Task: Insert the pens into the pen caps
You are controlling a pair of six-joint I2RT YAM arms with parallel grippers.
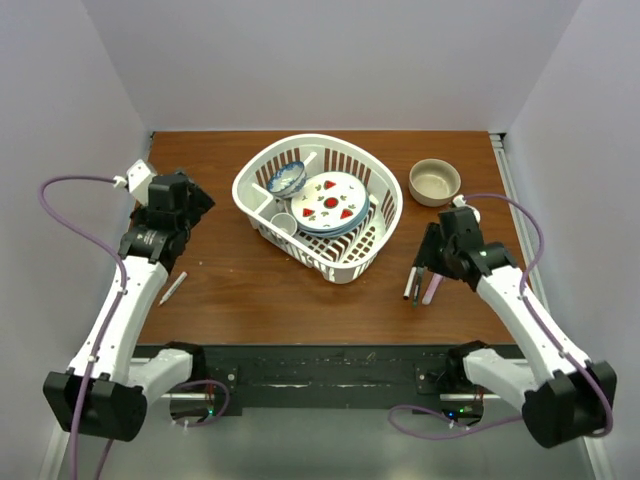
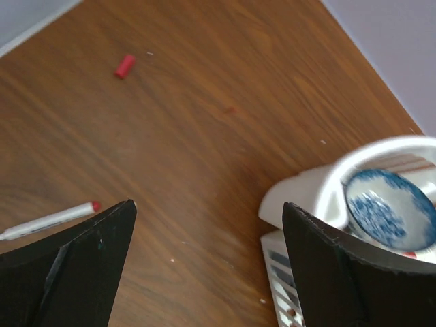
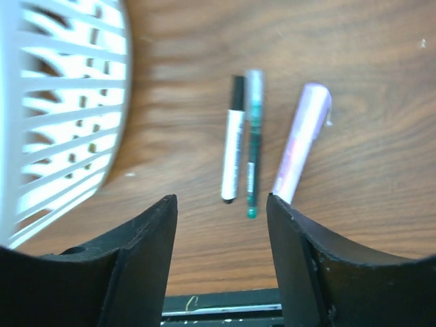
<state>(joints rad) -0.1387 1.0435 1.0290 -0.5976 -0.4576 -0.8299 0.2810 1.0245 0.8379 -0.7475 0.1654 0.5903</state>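
Pens [image 3: 253,143]: three side by side on tabletop [image 3: 381,68] ahead of right end effector [image 3: 221,197], released, empty; red-tipped pen [image 2: 51,219] beside wide-open left end effector [image 2: 209,204], red cap [image 2: 124,66] well apart; pick step, I reckon; next needs barrel grasp.

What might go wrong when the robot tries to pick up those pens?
The white pen, dark pen and lilac pen lie close together below the open right gripper, so it might pinch two at once or send one rolling. The red cap is tiny and might slip out of the left gripper, whose fingers are big and wide apart.
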